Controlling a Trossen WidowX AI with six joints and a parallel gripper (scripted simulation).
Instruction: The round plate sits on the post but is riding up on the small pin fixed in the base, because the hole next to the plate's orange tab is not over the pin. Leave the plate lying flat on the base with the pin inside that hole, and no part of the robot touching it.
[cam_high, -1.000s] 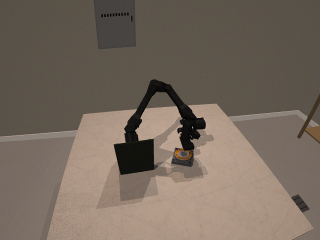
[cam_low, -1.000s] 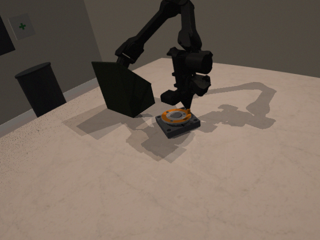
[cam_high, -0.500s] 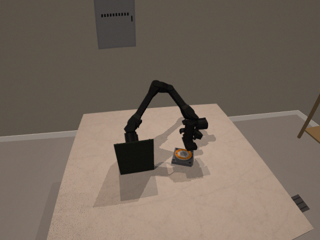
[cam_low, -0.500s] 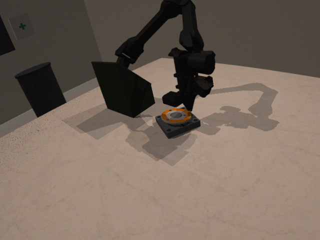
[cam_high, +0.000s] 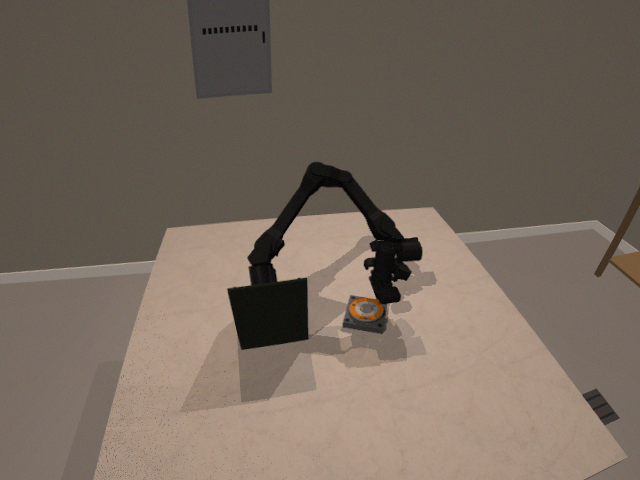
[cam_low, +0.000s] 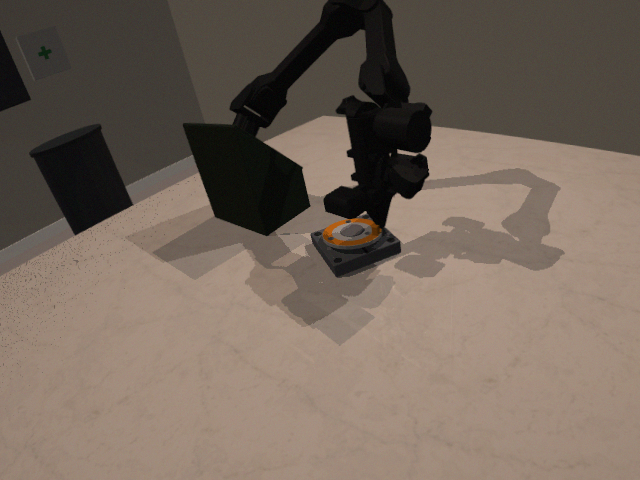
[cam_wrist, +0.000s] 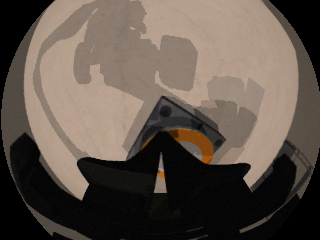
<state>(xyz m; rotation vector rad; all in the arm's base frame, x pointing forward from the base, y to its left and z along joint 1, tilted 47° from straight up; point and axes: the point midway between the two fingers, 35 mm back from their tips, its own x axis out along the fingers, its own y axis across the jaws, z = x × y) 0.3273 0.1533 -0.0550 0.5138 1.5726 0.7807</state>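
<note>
Gripper (cam_low: 381, 221) pinched fully closed, empty, tips down at far rim of round plate (cam_low: 352, 233), seemingly touching. Plate on dark base (cam_low: 356, 256), mid-table beside black panel (cam_low: 242, 175).

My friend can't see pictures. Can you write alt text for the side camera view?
A black robot arm's shut end effector points down at the edge of an orange round plate on a dark square base. A black box stands behind them on a pale table.
</note>
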